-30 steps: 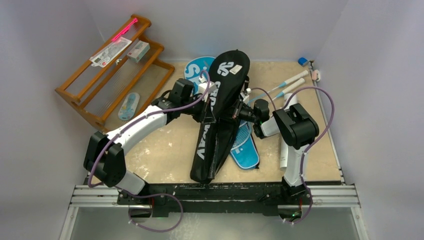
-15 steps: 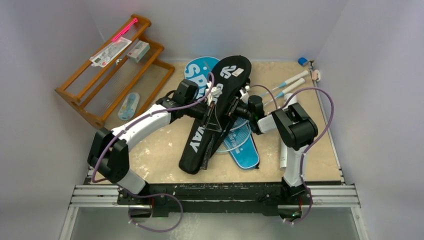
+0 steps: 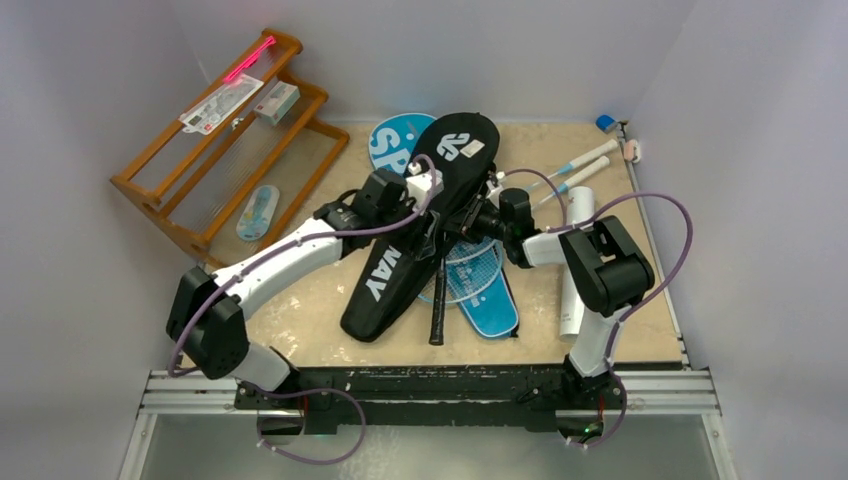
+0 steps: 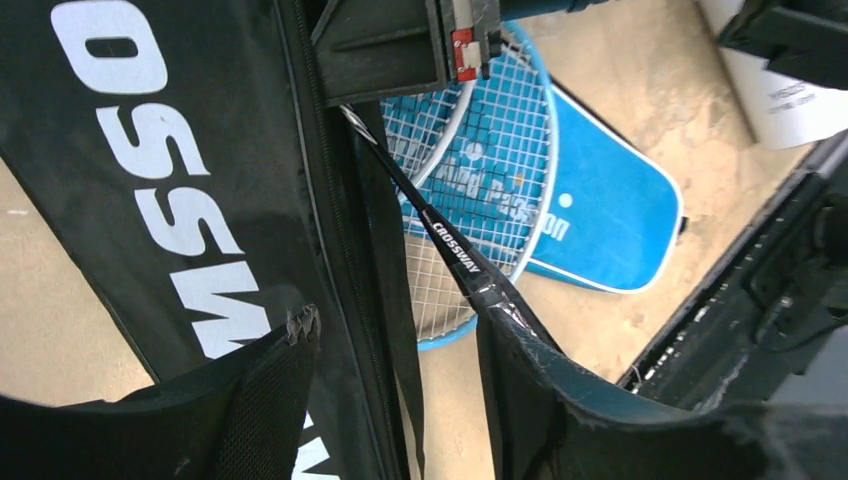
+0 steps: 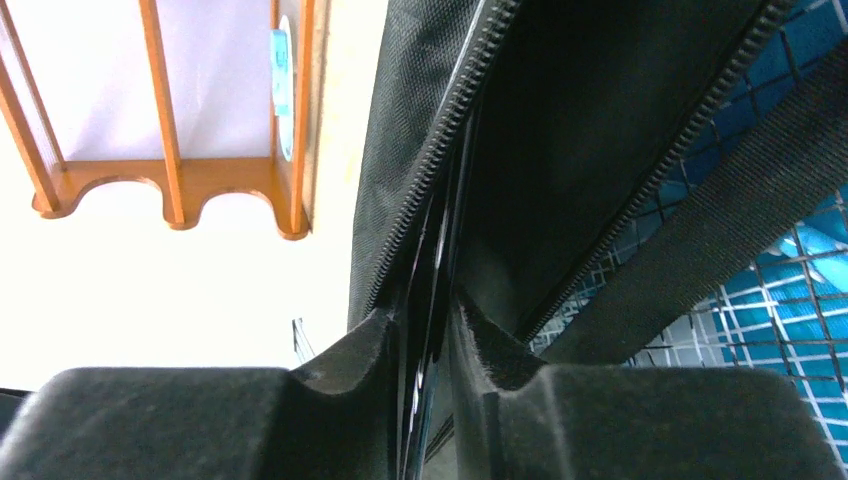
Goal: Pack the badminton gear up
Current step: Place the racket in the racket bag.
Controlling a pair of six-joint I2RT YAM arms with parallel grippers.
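The black "CROSSWAY" cover (image 3: 385, 275) lies slanted across the table's middle, its zip edge open (image 4: 170, 180). A black racket has its handle (image 3: 437, 315) out beside the cover's lower end and its shaft (image 4: 455, 255) running up into the opening. My left gripper (image 3: 425, 215) stands open (image 4: 395, 325) astride the cover's zip edge, its right finger touching the shaft. My right gripper (image 3: 482, 218) is shut (image 5: 428, 320) on the racket's thin glossy shaft at the cover's mouth (image 5: 560, 120). A light-blue racket head (image 3: 478, 272) rests on a blue cover (image 3: 497, 312). The blue "SPORT" cover (image 3: 390, 145) lies behind.
A long white tube (image 3: 573, 285) lies along the right side under the right arm. Two light-blue racket handles (image 3: 580, 165) point to the back right corner. The wooden rack (image 3: 200, 150) with small packets stands at the back left.
The left gripper has opened and let go of the black cover. The cover's lower end has swung left and settled flatter, and the black racket's handle now shows beside it.
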